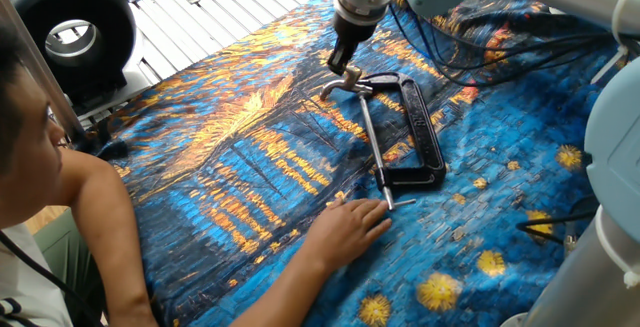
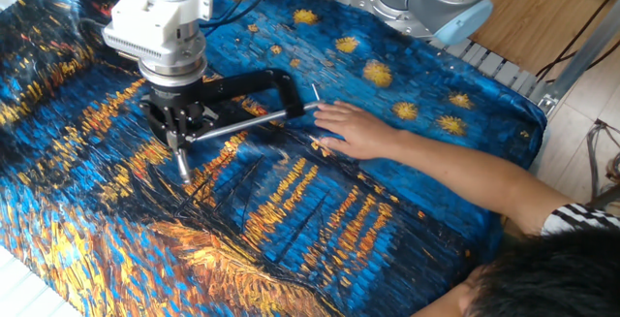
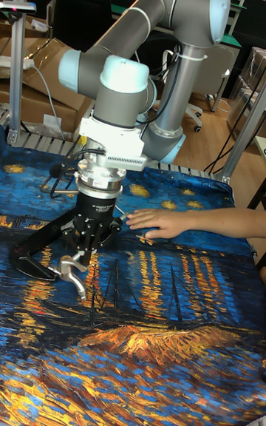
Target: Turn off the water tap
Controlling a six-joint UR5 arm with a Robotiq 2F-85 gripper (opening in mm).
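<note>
Black C-shaped metal clamp with long silver screw rod (image 1: 405, 127), holding the small silver tap: lies flat on the blue-and-orange painted cloth surface (image 1: 230, 157). Bare hand (image 1: 352, 229) rests by the rod's crossbar end, apparently steadying it. Claw (image 2: 180, 129): hangs vertical from the arm, fingers narrow around the curved silver tap; firm contact cannot be told.

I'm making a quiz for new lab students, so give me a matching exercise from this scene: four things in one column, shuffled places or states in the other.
Things:
1. C-clamp
2. gripper
3. person's hand
4. curved silver tap

Places or states:
A. flat on the cloth by the crossbar end of the screw rod
B. lying on the painted cloth, black frame
C. just under the fingers
D. over the clamp's end away from the crossbar, pointing down

Pairs: 1-B, 2-D, 3-A, 4-C
</note>
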